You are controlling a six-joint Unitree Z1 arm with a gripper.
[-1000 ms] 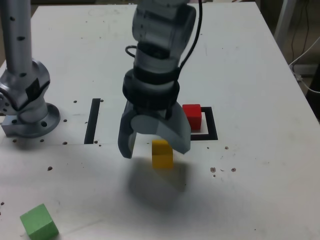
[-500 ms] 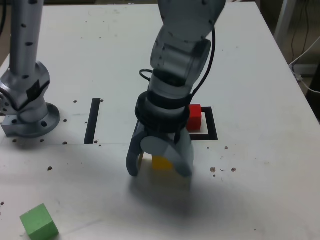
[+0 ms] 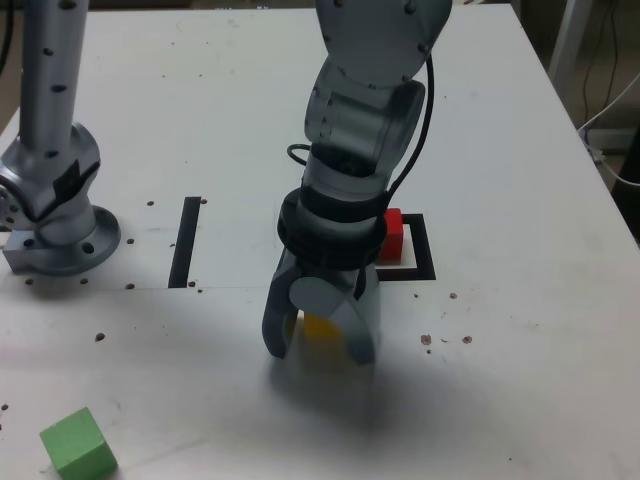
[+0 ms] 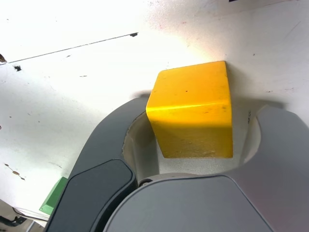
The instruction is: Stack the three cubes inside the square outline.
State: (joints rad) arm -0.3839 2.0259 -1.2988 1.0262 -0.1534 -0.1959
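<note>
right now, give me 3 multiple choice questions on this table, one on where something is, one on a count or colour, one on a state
1. Where is the red cube?
A. inside the square outline
B. on the thin black strip
C. beside the green cube

2. How many cubes are stacked on another?
A. two
B. one
C. none

3. How does the gripper stand to the yellow cube?
A. far above it
B. down around it, a finger on each side
C. carrying it over the outline

Answers: 1 A, the red cube sits within the tape frame. 2 C, red, yellow and the green cube each rest apart on the table. 3 B, the wrist view shows the yellow cube between the fingers.
</note>
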